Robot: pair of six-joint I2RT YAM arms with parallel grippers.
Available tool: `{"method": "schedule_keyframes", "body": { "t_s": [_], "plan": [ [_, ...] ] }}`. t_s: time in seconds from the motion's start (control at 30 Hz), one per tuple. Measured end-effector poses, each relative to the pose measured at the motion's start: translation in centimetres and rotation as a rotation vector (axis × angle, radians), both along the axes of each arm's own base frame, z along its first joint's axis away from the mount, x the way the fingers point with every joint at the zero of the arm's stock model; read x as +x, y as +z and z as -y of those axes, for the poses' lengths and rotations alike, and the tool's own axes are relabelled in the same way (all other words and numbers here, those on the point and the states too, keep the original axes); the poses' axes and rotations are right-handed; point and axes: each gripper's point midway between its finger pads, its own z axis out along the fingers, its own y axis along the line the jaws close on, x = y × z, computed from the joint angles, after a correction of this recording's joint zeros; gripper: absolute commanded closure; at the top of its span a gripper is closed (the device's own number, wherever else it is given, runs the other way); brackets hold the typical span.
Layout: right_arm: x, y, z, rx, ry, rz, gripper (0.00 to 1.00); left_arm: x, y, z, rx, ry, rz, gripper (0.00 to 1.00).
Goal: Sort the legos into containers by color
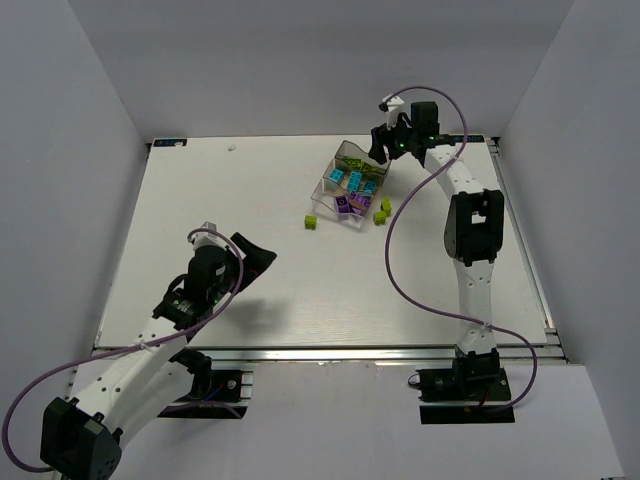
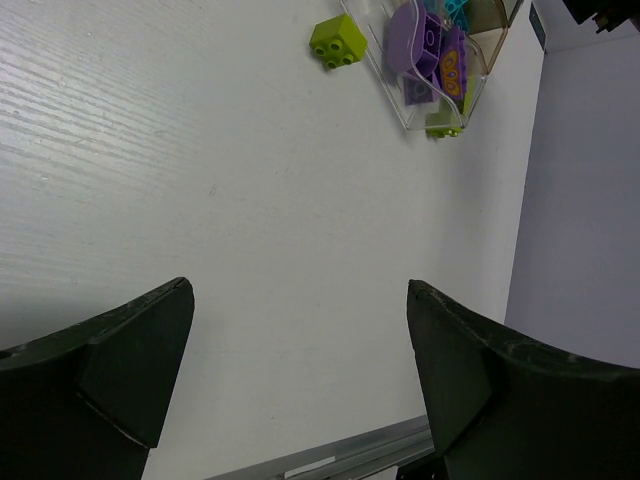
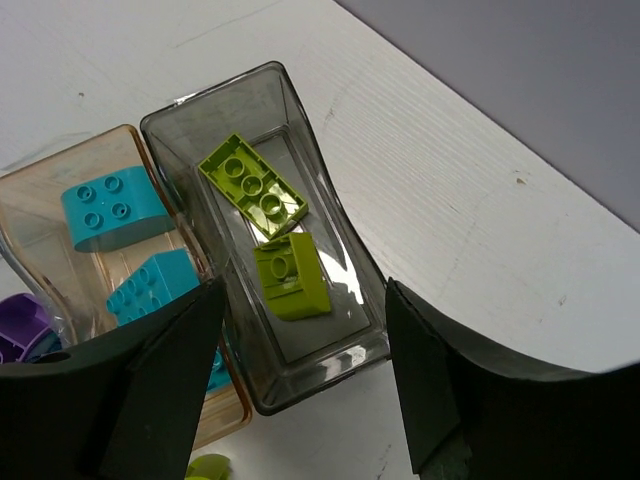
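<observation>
The clear three-part tray (image 1: 327, 178) lies at the back right of the table. In the right wrist view its smoky grey compartment (image 3: 336, 232) holds two lime green legos (image 3: 252, 185), and the tan compartment holds cyan legos (image 3: 108, 205). Purple legos (image 2: 430, 50) fill the third compartment. My right gripper (image 3: 303, 290) is open and empty, hovering over the near end of the grey compartment, above the tray's far end (image 1: 381, 150). One green lego (image 1: 311, 221) lies loose left of the tray, and two more (image 1: 381, 216) lie to its right. My left gripper (image 2: 298, 290) is open and empty, far from the tray (image 1: 258, 255).
White walls close in the table on the left, back and right. A metal rail (image 1: 330, 352) runs along the near edge. The right arm's purple cable (image 1: 400, 270) loops over the table's right part.
</observation>
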Motion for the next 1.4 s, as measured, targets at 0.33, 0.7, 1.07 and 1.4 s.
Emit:
{"method": "schedule_keyframes", "body": {
  "t_s": [0.33, 0.7, 1.07, 1.4],
  "plan": [
    [-5.8, 0.2, 2.0, -0.058, -0.019, -0.074, 0.91, 0.0, -0.6, 0.0, -0.005, 0.001, 0.005, 0.04],
    [-11.0, 2.6, 2.9, -0.009, -0.054, -0.137, 0.51, 0.3, -2.0, 0.4, 0.015, -0.017, -0.019, 0.04],
    [-12.8, -2.9, 3.3, -0.034, -0.077, -0.309, 0.47, 0.3, -1.4, 0.4, 0.004, -0.021, 0.004, 0.04],
    [-13.6, -7.6, 3.8, -0.080, -0.091, -0.415, 0.41, 0.2, -1.1, 0.4, -0.005, -0.018, 0.011, 0.04]
  ]
}}
